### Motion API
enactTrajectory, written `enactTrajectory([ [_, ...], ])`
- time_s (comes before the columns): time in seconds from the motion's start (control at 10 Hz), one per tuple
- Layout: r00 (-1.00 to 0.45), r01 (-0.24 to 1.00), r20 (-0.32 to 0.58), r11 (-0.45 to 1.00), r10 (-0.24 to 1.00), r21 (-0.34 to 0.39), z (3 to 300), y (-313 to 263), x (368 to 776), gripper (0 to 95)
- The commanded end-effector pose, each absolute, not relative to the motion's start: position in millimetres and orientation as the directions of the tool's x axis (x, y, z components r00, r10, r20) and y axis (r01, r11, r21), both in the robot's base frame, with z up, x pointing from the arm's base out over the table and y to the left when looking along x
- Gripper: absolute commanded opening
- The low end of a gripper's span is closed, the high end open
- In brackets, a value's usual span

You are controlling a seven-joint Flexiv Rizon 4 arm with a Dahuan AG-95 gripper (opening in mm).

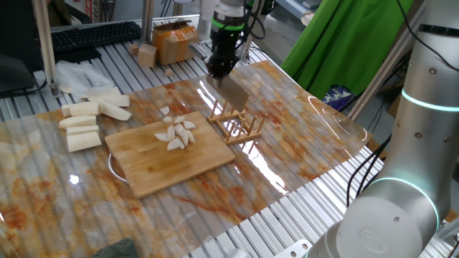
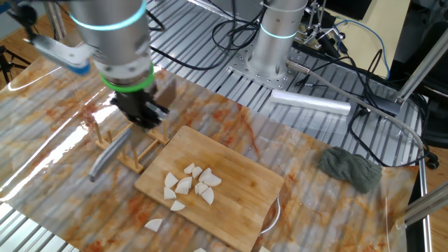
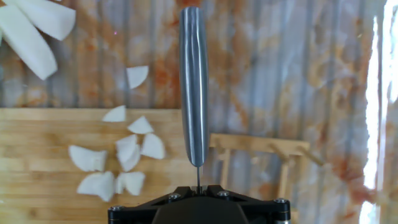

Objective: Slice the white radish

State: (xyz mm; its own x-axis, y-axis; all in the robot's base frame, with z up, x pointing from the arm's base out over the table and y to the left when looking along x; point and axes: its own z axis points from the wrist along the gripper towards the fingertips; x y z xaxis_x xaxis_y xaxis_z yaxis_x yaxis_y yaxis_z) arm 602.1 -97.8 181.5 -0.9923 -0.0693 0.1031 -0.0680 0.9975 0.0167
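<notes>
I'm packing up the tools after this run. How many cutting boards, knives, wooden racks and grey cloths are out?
cutting board: 1
knife: 1
wooden rack: 1
grey cloth: 1
Total: 4

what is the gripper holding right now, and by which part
The gripper holds a steel kitchen knife, above the wooden rack. The fingers hold it by the blade, close to the handle.
</notes>
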Motion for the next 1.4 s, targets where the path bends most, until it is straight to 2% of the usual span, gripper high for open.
enactTrajectory([
  [0.1, -0.993, -0.064, 0.103, 0.998, -0.066, 0.020, 176.2, -107.0, 603.1, 0.0],
  [1.4, -0.997, -0.016, 0.077, 1.000, -0.017, 0.010, 128.6, -126.6, 593.4, 0.0],
])
